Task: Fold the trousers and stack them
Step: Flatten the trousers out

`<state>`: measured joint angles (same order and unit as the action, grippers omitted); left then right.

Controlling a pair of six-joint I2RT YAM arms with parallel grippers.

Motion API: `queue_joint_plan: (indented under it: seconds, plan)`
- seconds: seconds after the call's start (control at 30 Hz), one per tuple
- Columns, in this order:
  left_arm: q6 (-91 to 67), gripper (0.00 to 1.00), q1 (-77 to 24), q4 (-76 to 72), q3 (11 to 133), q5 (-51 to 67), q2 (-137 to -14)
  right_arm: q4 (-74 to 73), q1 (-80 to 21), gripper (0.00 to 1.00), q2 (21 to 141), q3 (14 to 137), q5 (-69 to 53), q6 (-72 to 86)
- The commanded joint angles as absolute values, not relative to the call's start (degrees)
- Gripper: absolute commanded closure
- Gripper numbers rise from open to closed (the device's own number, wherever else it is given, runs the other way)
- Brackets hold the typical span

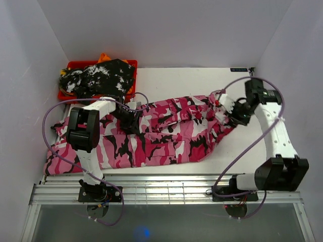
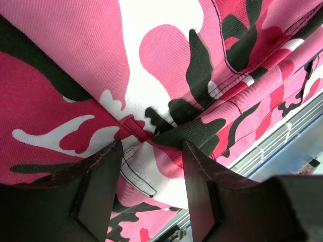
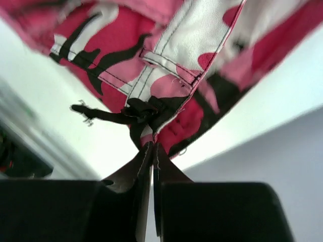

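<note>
The pink, white and black camouflage trousers (image 1: 166, 133) lie stretched across the table from near left to far right. My left gripper (image 1: 128, 121) is down on their upper middle. In the left wrist view its fingers (image 2: 108, 171) stand partly closed around a bunched fold of the pink cloth (image 2: 146, 161). My right gripper (image 1: 234, 113) is at the right end of the trousers. In the right wrist view it (image 3: 152, 147) is shut on the cloth edge (image 3: 151, 113) by a black drawstring, holding it off the table. The black-and-white mottled garment (image 1: 101, 76) lies in a bin.
A red bin (image 1: 128, 64) stands at the back left corner and holds the mottled garment and something orange (image 1: 104, 57). Pale walls close in the left, back and right sides. A ribbed metal rail (image 1: 166, 189) runs along the near edge.
</note>
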<state>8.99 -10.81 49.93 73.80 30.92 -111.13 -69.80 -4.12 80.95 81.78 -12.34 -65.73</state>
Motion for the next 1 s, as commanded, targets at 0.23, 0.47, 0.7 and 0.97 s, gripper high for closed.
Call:
queue_joint_plan:
  seconds: [0.23,0.47,0.7,0.97]
  plan:
    - [12.91,0.31,-10.2,49.57,75.05,30.58,-106.1,-65.49,27.42,0.12,68.64,59.92,-1.39,-93.25]
    - [15.46,0.24,-10.2,50.71,81.64,24.98,-99.32,-72.23,21.02,0.07,89.27,85.57,-12.27,-76.14]
    - [15.82,0.27,-6.42,50.71,81.73,21.97,-98.35,-65.15,8.62,0.26,104.05,97.29,-17.84,-56.79]
    - [14.94,0.28,-1.32,51.5,83.85,22.94,-101.77,-58.71,5.8,0.33,125.23,118.52,-15.91,-48.97]
